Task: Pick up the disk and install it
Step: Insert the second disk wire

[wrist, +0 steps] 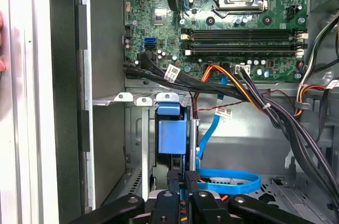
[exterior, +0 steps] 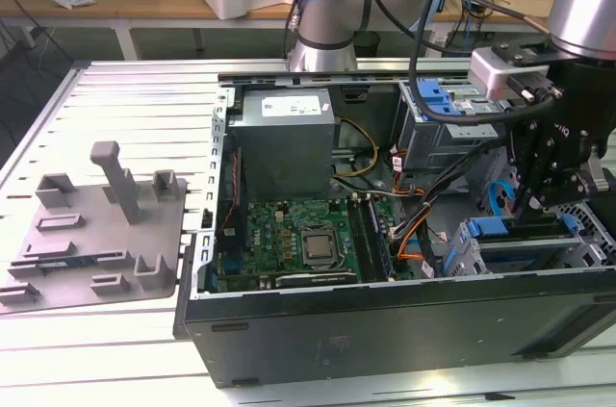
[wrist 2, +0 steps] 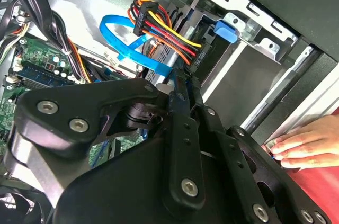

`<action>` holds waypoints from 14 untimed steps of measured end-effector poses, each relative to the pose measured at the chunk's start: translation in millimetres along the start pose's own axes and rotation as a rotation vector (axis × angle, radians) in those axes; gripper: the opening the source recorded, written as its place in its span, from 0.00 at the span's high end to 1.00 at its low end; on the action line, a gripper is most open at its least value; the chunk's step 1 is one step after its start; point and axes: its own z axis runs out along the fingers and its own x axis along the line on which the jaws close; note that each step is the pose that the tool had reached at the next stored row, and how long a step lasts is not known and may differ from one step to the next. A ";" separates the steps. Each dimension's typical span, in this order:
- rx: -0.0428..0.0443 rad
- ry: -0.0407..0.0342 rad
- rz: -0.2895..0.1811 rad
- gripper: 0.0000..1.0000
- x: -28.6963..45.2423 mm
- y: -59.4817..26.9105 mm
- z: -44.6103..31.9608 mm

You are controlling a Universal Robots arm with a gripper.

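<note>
Starting at the exterior view's left, a grey holder [exterior: 96, 234] is seen on the counter [exterior: 58, 349]; at the holder's three o'clock lies the open computer case [exterior: 385, 320]. At the far right the gripper [exterior: 535, 203] is lowered into the drive bay, fingers nearly shut on the disk [wrist: 172, 134]. The disk is judged stiff, moderately heavy and shock-sensitive; its blue frame edges are best gripped.
</note>
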 end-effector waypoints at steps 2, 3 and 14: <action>-0.0001 0.0001 0.000 0.84 -0.1 0.1 0.8; -0.0001 0.0001 0.000 0.84 -0.1 0.1 1.2; 0.0000 -0.0002 0.000 0.84 -0.4 0.2 3.5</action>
